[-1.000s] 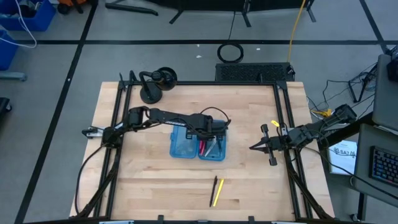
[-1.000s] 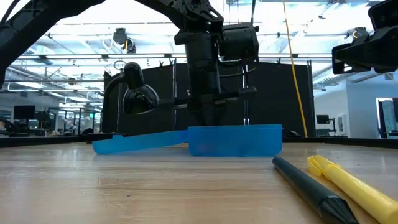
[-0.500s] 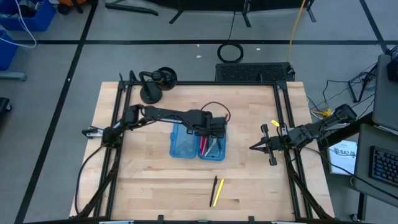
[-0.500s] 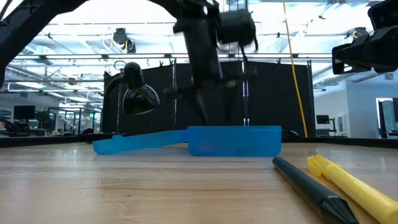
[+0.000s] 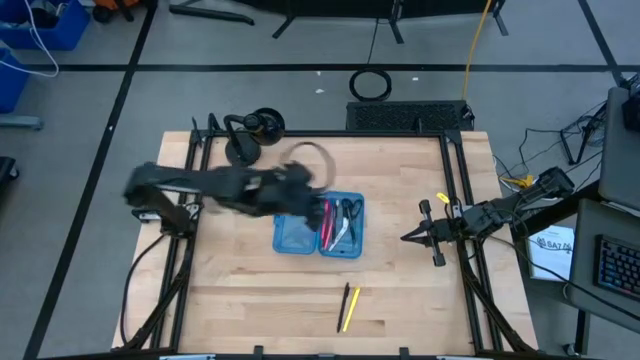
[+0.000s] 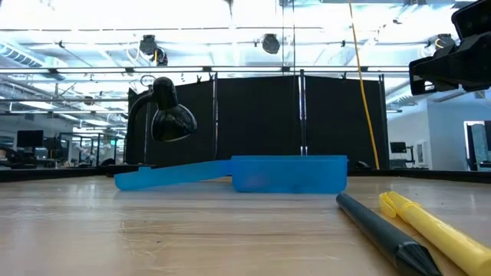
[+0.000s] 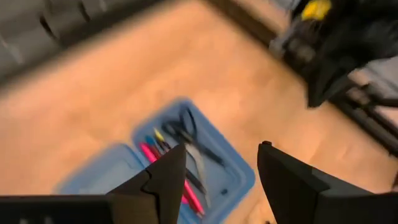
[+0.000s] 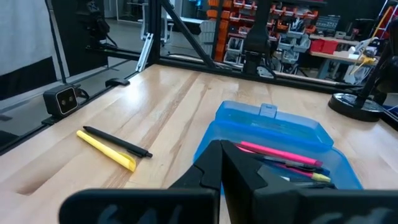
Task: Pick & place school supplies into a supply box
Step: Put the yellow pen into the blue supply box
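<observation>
I have the supply box lying open near the middle of the tabletop, its two blue halves side by side. In the half on my right side sit the small black-handled scissors, a pink pen and at least one more thin dark one beside them; my left wrist view also shows a bit of yellow in there, though it is too blurred for me to name the item. So I judge a good part of the job done.

What is left lies well apart from the box, towards the front edge: a black pen and a yellow pen side by side, touching or nearly so. The low view has them in the foreground with the box behind.

My left tool is empty, its fingers standing apart, and it sits above the tabletop just beside the box's left half; the arm is blurred in the high view, so I cannot place it finer than that. My right tool waits near the right edge with its fingers together, holding nothing.

My reading: two items remain to be carried in, and after that, perhaps, the box shut.
</observation>
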`<state>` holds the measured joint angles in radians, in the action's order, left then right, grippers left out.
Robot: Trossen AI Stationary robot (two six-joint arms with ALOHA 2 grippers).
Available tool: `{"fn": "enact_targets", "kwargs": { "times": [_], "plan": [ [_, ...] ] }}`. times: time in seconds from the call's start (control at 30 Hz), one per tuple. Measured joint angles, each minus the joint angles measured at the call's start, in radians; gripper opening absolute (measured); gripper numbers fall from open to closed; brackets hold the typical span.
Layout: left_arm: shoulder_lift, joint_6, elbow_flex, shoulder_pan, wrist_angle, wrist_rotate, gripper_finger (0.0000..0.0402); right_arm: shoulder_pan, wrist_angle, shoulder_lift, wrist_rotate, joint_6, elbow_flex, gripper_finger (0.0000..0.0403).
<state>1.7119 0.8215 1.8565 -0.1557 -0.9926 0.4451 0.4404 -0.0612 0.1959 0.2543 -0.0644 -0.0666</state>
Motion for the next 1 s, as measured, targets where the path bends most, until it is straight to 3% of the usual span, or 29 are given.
{"fn": "enact_targets", "kwargs": {
  "times": [0.13,0.2,0.43,0.67,0.73,0.9,1.0],
  "plan": [
    [-0.147,-0.053,-0.003,-0.141,-0.117,0.241,0.0177,0.0,-0.036,0.0,0.002,0.0,0.0,0.0],
    [-0.206,-0.099,-0.024,-0.207,-0.166,0.311,0.0152,0.0,-0.04,0.0,0.002,0.0,0.0,0.0],
    [-0.383,-0.421,-0.219,-0.368,-0.112,0.408,0.002,0.0,-0.059,0.0,0.004,0.0,0.0,0.0],
    [-0.629,-0.677,-0.51,-0.499,0.111,0.484,0.0004,0.0,-0.121,0.0,0.004,0.0,0.0,0.0],
    [-0.733,-0.8,-0.635,-0.513,0.307,0.447,0.0004,0.0,-0.122,0.0,0.003,0.0,0.0,0.0],
    [-0.939,-1.215,-1.008,-0.452,0.878,0.113,0.0003,0.0,-0.159,0.014,0.003,0.042,0.0,0.0],
    [-1.045,-1.241,-1.188,-0.407,1.043,0.108,0.0002,-0.001,-0.207,0.033,-0.015,0.086,0.0,0.0]
  ]
}}
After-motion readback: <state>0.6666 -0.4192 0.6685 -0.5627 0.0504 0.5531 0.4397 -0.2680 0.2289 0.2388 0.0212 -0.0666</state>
